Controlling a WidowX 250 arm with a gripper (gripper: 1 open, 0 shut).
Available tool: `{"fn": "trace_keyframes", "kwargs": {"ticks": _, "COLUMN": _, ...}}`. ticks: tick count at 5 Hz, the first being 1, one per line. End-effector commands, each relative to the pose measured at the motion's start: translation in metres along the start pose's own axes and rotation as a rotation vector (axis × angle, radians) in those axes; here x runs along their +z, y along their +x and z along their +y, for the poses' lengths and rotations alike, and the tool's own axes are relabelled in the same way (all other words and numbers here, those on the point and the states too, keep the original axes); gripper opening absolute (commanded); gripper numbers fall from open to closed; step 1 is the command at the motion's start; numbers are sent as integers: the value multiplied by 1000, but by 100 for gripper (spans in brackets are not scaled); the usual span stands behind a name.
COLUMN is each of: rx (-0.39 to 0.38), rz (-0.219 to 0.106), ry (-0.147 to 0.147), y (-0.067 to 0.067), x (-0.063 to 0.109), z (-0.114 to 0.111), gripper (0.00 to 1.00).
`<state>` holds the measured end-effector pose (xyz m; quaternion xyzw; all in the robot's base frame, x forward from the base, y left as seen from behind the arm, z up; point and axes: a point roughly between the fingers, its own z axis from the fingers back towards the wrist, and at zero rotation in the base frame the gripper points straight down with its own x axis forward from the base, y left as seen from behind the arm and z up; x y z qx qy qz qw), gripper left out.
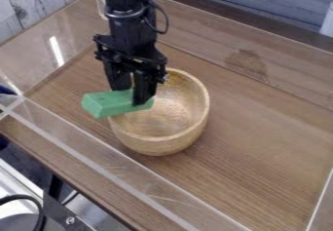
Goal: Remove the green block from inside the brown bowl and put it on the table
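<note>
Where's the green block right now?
The green block is clamped in the gripper, sticking out over the brown bowl's left rim, above the table.

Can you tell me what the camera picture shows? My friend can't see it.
A black robot gripper holds a green block over the left rim of a round brown bowl. The bowl sits on a wooden table with clear walls.
</note>
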<state>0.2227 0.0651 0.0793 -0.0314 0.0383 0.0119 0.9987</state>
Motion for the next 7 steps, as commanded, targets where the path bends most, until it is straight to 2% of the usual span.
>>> {"fn": "trace_keyframes", "kwargs": {"ticks": 1, "rx": -1, "rz": -79, "ry": 18, "y": 9, "x": 21, "z": 3, "gripper": 0}}
{"fn": "trace_keyframes", "kwargs": {"ticks": 7, "rx": 5, "rz": -86, "ry": 0, "y": 11, "x": 22, "z": 1, "gripper": 0}}
